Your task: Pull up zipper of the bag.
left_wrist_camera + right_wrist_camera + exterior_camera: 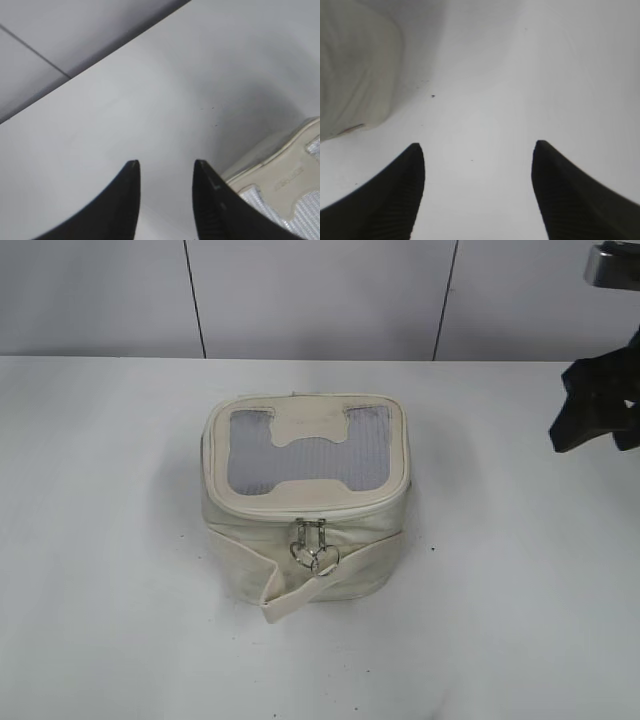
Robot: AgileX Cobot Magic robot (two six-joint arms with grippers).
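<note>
1. Cream-white and soft-sided, the bag (305,505) sits near the middle of the white table (100,590), upright, with its lid facing up.
2. Grey mesh (255,455) lies across the top panel in an H shape, and cream fabric fills its upper and lower notches.
3. Round the lid rim runs the zipper (300,512); its two silver pulls (312,540) hang side by side at the front, their ring tabs resting against the bag's front wall.
4. Just below the pulls a cream fabric flap (300,595) slants down and to the left, its end sticking out from the bag.
5. At the far right edge of the exterior view, the right gripper (598,405) hangs above the table, well apart from the bag. Its own wrist view shows the two dark fingers (395,200) spread wide with only bare table between them; the bag's side is at the upper left of that view.
6. From the exterior view I cannot see the left gripper (164,165) at all. Its wrist view shows the fingertips (212,200) parted by a modest gap, gripping nothing, with a corner of the bag's lid just to the right of them.
</note>
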